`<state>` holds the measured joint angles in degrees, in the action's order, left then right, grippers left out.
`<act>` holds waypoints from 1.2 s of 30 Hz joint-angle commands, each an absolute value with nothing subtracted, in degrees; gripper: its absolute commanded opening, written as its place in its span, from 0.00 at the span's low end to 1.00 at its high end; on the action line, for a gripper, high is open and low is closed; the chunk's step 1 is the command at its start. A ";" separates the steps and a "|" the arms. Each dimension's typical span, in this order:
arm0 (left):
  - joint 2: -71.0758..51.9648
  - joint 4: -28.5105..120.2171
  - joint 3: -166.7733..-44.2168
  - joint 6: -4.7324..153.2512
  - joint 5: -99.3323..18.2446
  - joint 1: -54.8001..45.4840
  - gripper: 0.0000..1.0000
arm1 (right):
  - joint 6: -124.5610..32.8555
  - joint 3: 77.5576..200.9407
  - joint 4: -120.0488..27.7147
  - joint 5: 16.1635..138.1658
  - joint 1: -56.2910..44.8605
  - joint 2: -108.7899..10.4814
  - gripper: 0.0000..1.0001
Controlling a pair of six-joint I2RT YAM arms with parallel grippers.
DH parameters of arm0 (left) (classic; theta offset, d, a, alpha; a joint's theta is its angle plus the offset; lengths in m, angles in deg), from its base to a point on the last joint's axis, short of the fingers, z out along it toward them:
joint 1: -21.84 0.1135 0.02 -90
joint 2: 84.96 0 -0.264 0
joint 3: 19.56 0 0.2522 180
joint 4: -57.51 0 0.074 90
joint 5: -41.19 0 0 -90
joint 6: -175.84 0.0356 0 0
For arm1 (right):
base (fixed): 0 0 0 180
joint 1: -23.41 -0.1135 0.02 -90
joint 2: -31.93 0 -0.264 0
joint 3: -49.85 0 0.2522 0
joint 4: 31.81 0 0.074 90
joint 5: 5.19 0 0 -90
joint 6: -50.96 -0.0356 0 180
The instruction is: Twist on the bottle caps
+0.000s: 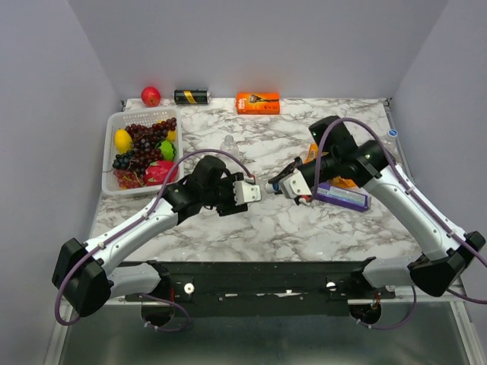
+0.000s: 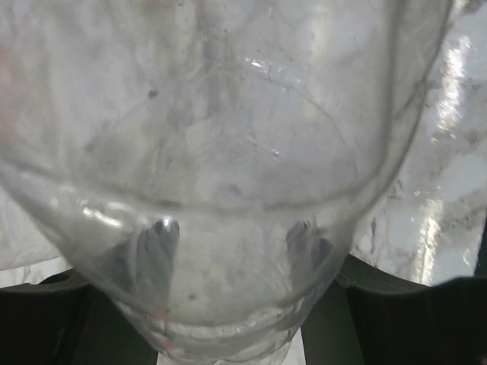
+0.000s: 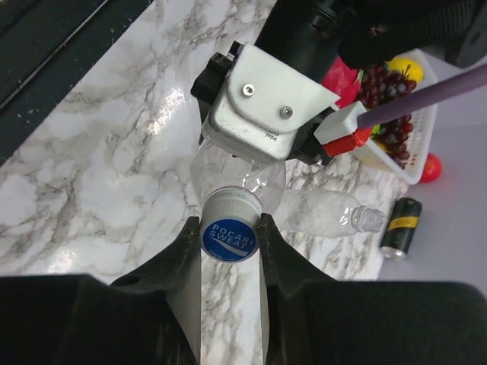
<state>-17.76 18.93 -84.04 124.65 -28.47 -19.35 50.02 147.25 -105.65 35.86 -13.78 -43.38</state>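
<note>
Over the marble counter (image 1: 304,224), the left hand (image 1: 257,190) is clamped around a clear bottle (image 2: 228,152), its neck pointing toward the right hand (image 3: 230,223). The right hand's fingertips pinch a blue Pocari Sweat cap (image 3: 230,239) at the bottle's mouth.

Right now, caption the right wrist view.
Right gripper pinches a Pocari Sweat cap against the clear bottle in the left gripper.

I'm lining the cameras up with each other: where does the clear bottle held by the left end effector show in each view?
Top external: the bottle sits at centre, between the left end effector and the right end effector, hard to make out.
Left wrist: fills nearly the whole frame.
Right wrist: centre, just behind the blue-topped cap.
Shared landmark: the marble table.
</note>
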 commanded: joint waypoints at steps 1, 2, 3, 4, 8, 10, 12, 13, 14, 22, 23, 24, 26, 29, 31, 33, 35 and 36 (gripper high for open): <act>-18.95 38.53 -82.46 113.64 -47.17 -19.99 0.00 | 22.05 155.88 -102.87 34.44 -14.03 -49.10 0.04; -19.22 41.96 -81.76 108.83 -52.62 -20.26 0.00 | 17.78 157.21 -102.88 34.53 -13.94 -50.59 0.04; -19.65 46.52 -81.84 106.69 -61.46 -20.26 0.00 | 14.00 159.13 -102.79 35.14 -13.68 -52.52 0.03; -19.83 48.21 -82.02 105.10 -65.20 -20.26 0.00 | 6.74 159.76 -101.74 35.76 -13.42 -53.58 0.02; -19.75 52.89 -83.94 99.56 -78.58 -20.70 0.00 | -11.58 165.81 -99.10 39.28 -11.57 -59.12 0.00; -19.13 52.63 -84.74 98.94 -81.13 -21.13 0.00 | -22.88 171.07 -99.79 39.37 -10.17 -63.76 0.00; -18.95 52.63 -84.92 98.32 -81.24 -21.22 0.00 | -29.17 174.08 -101.20 36.66 -8.85 -66.94 0.01; -19.04 52.37 -84.74 97.80 -80.45 -21.22 0.00 | -33.02 174.62 -101.03 35.95 -8.76 -67.73 0.00; -19.04 52.19 -84.57 97.53 -79.92 -21.22 0.00 | -33.58 173.66 -100.07 35.07 -8.76 -67.48 0.00; -21.41 48.77 -82.72 95.33 -74.57 -21.22 0.00 | -29.65 172.25 -97.17 37.52 -8.67 -64.93 0.26; -21.50 48.41 -82.20 94.90 -73.69 -21.22 0.00 | -29.20 172.16 -96.73 38.04 -8.76 -64.32 0.35; -21.50 47.36 -82.02 94.54 -71.42 -21.22 0.00 | -29.19 171.81 -95.85 40.57 -8.76 -63.10 0.43; -21.42 45.78 -81.49 93.40 -67.98 -20.79 0.00 | -32.17 171.37 -92.25 43.83 -8.76 -61.51 0.60; -21.86 44.19 -79.92 90.77 -59.29 -20.52 0.00 | -41.03 172.42 -89.95 56.12 -8.76 -60.62 0.67; -22.12 44.01 -79.12 89.45 -52.80 -20.35 0.00 | -43.07 175.31 -93.01 63.08 -8.76 -61.93 0.69; -22.21 44.71 -77.89 87.95 -49.96 -20.00 0.00 | -43.17 173.67 -92.86 66.51 -8.76 -61.07 0.69; -22.12 45.85 -77.01 86.37 -44.71 -19.56 0.00 | -42.03 169.29 -91.02 66.70 -8.76 -58.27 0.70; -21.77 46.21 -76.83 86.11 -43.20 -19.03 0.00 | -41.85 167.95 -90.66 66.61 -8.67 -57.47 0.70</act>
